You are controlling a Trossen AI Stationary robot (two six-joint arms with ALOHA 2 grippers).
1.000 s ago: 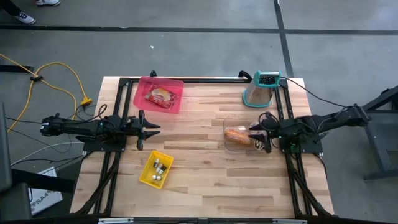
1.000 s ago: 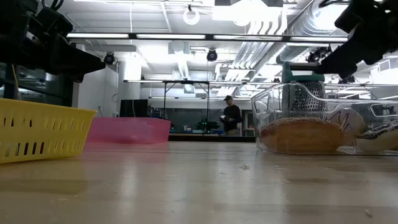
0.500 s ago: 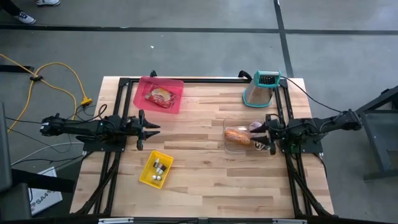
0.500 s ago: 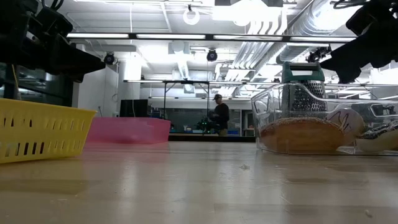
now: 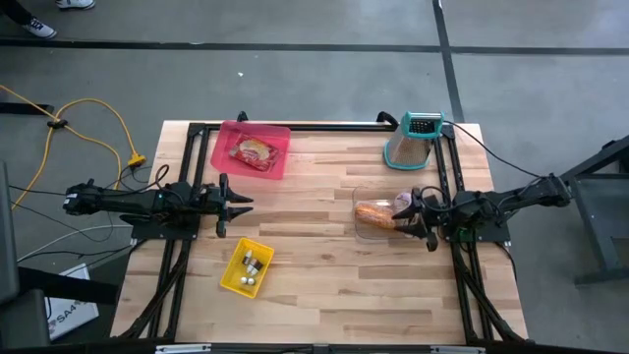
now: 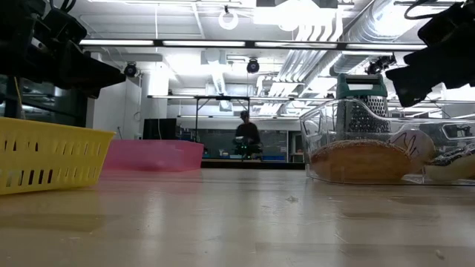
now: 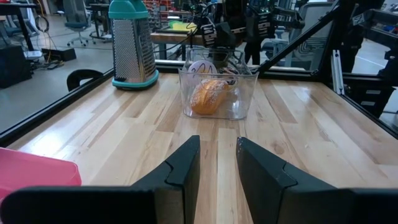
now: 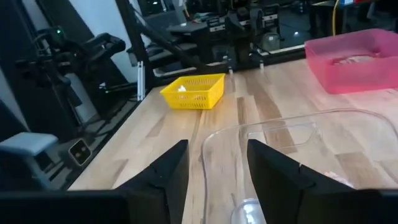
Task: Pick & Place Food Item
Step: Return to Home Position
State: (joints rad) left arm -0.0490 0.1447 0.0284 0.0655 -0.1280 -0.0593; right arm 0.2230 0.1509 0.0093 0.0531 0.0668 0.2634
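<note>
A clear plastic container (image 5: 378, 218) stands on the wooden table, right of centre. In it lie a brown bread roll (image 5: 374, 213) and a pale item (image 5: 404, 201). The roll also shows in the left wrist view (image 7: 208, 96) and the low view (image 6: 356, 159). My right gripper (image 5: 421, 220) hovers level just above the container's right end, open, with nothing between its fingers; the container's rim (image 8: 280, 124) shows beyond them. My left gripper (image 5: 239, 205) waits level at the table's left side, open and empty, pointing at the container (image 7: 217, 93).
A pink bin (image 5: 252, 149) with a wrapped food item stands at the far left. A yellow basket (image 5: 247, 267) with small items sits near the left front. A teal-topped grater (image 5: 413, 141) stands at the far right. Bare wood lies between the baskets and the container.
My right gripper has drawn back a little toward the table's right edge, stayed at about the same height, and tipped up from slanting down over the container to pointing level. The container and roll have stayed put. A person far behind the table has moved a little.
</note>
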